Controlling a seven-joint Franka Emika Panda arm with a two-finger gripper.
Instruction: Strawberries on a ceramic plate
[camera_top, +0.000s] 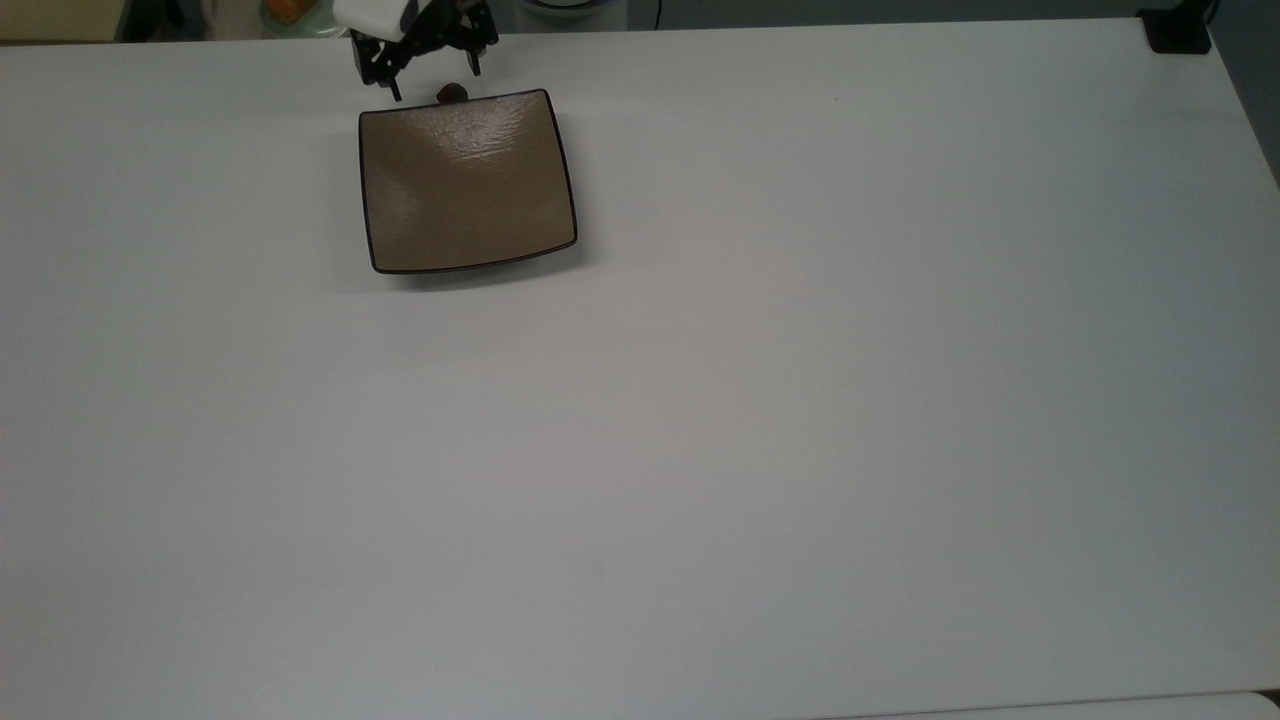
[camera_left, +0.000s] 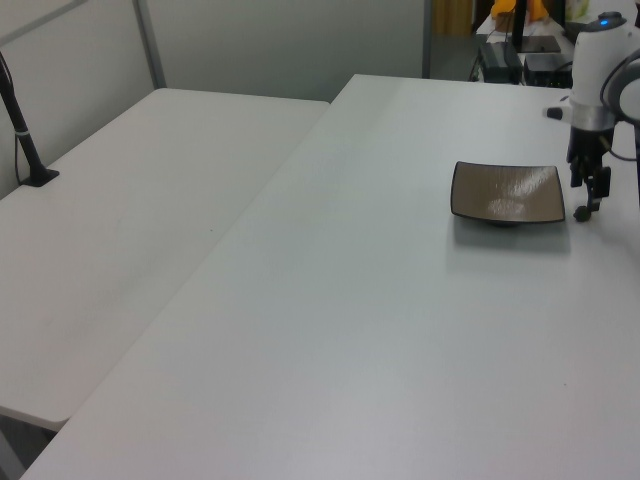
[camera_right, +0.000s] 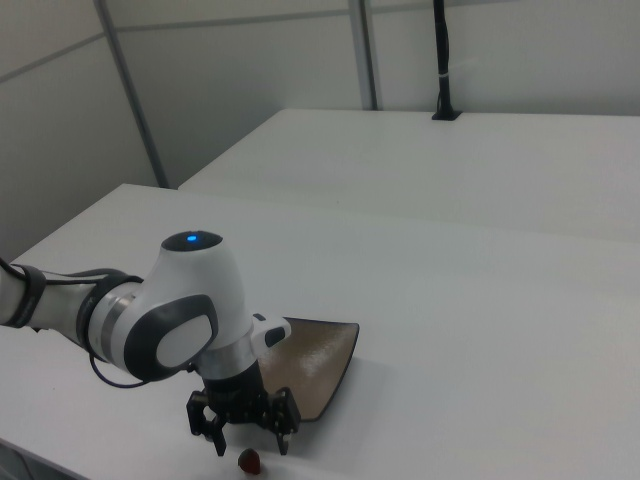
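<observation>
Strawberries here amount to one small red strawberry with a green cap, lying on the white table just beside the ceramic plate's edge, the one nearest the table's edge at the top view's top. The fruit is off the plate, whose tan glossy face is bare. The gripper hangs directly over the strawberry with its two fingers spread apart, one to each side of the fruit and holding nothing. In the right view the gripper hovers just above the strawberry, beside the plate. In the left view the gripper stands close to the plate's right edge.
</observation>
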